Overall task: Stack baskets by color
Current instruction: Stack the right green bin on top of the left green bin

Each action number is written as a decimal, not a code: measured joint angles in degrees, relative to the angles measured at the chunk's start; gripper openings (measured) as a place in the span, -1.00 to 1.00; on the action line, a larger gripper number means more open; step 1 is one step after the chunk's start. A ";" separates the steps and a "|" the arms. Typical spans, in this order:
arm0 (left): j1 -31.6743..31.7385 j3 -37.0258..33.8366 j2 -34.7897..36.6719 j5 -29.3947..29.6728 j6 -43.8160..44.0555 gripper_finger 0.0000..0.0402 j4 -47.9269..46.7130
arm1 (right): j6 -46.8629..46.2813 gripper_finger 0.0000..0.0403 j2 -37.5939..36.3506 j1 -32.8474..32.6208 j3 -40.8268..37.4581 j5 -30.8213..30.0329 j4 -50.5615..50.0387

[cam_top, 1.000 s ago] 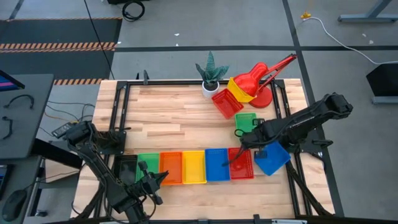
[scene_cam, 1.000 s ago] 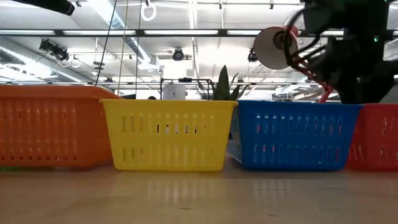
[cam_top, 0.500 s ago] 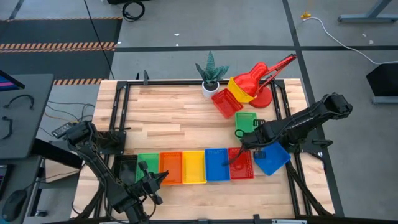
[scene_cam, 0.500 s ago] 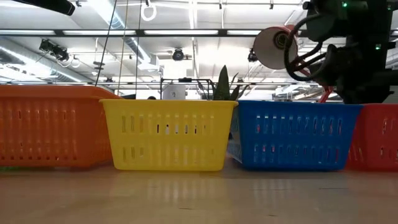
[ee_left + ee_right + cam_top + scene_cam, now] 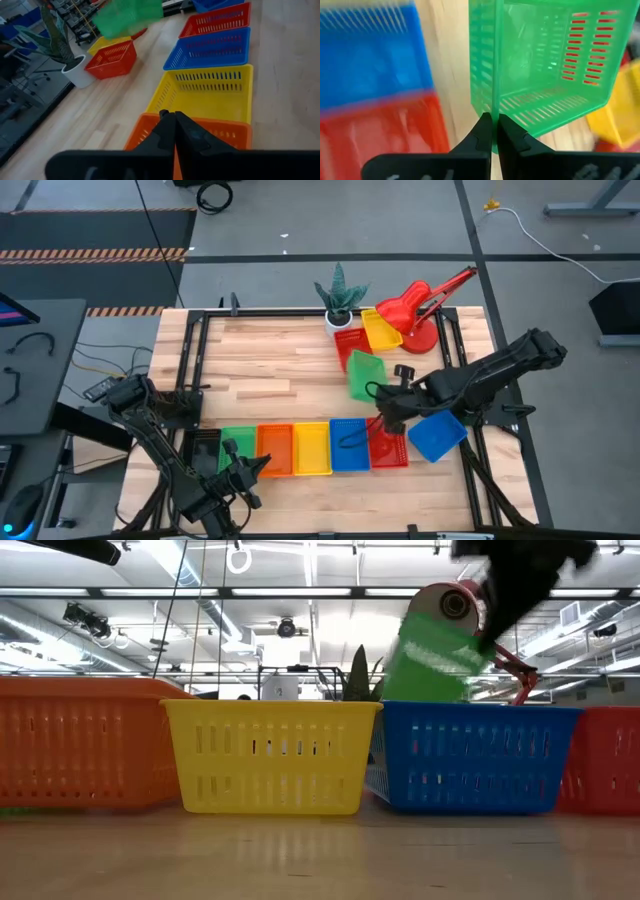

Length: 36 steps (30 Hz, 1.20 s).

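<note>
Jaws of the right gripper are pinched on one mesh wall of the green basket, which hangs tilted above the tabletop, clear of everything, just in front of the red basket and yellow basket at the back. Its likely home is the other green basket at the left end of the front row, next to a black basket, with orange, yellow, blue and red baskets following in line; a loose blue basket sits tilted beyond that red one.

To do this carry well, I would keep the green basket high enough to pass over the row's rims, since a thin wall held at one edge can swing or slip. It should be levelled and squared with the target before lowering, so that it nests rather than catches on a rim. The far end of the row is a long reach for this arm; that may be the weak point.

Left gripper waits with its jaws together, well above the front row near the orange basket, so the descent should steer clear of it.
</note>
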State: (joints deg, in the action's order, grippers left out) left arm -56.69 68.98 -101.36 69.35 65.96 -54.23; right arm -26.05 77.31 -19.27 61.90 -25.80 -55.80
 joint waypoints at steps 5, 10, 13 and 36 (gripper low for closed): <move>-0.03 3.11 0.15 -0.13 -4.92 -0.96 -2.29 | 2.30 -0.94 6.55 -2.31 9.13 -1.62 7.51; -0.57 10.83 0.26 -0.14 -6.34 -0.95 -9.60 | 6.86 -0.95 19.06 -3.40 19.91 -1.62 11.29; -0.41 14.27 0.26 -0.07 -13.61 -0.95 -10.30 | 9.22 -0.95 26.34 -3.43 26.06 -1.62 11.12; 23.46 16.80 1.57 -21.46 -45.22 0.37 -9.41 | 15.67 -0.95 40.03 -2.26 41.07 -10.59 8.19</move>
State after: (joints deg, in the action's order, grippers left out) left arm -33.23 85.78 -99.79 47.88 20.74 -63.64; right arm -10.37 117.34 -21.53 102.98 -36.39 -47.61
